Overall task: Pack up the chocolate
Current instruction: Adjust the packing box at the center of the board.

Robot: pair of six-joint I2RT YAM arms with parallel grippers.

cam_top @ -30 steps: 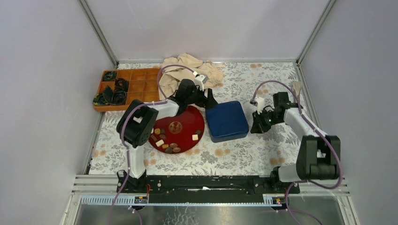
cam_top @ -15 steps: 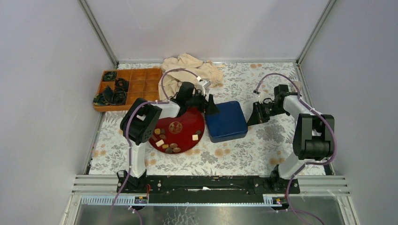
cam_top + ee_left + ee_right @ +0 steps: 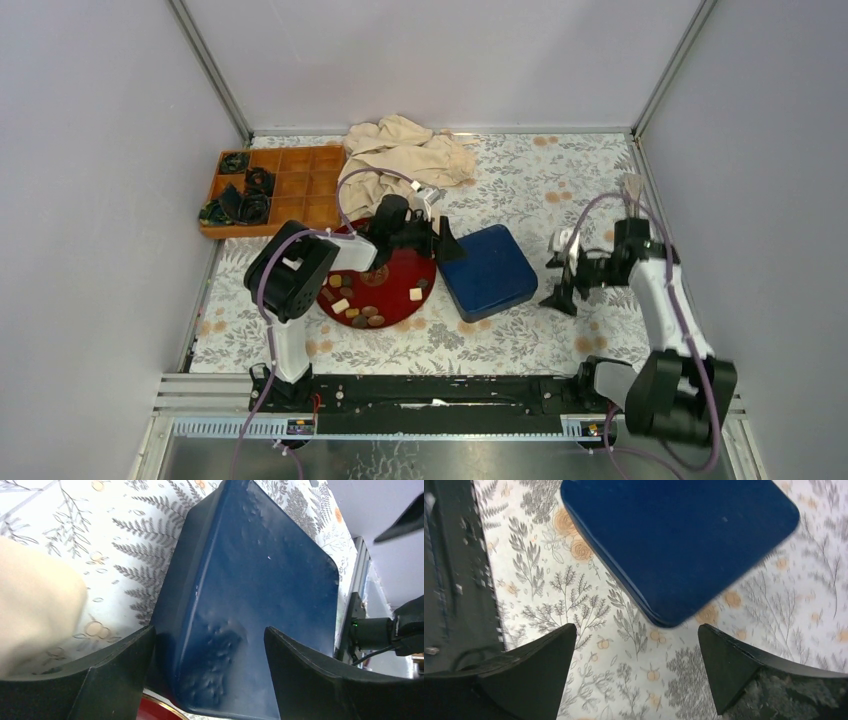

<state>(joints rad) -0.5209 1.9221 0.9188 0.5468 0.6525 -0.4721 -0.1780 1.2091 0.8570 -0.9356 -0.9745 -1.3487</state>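
Floral tablecloth (image 3: 520,340) from above: I count one red plate (image 3: 405,275) carrying the chocolate (image 3: 341,304), its pieces too small for me to number, one blue box (image 3: 488,270) just right of it, and one orange tray (image 3: 290,190) and one beige cloth (image 3: 405,150) behind.

Left wrist: my left gripper (image 3: 209,630) is spread wide, straddling the box's edge.

Right wrist: my right gripper (image 3: 636,627) is wide and empty, above the tablecloth beside the box.

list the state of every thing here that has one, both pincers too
blue box, shut, lying flat
chocolate, loose on the red plate, none packed
orange tray, black items in its left compartments
beige cloth, crumpled
left pincer, open, astride the blue box's edge
right pincer, open, holding nothing, clear of the blue box
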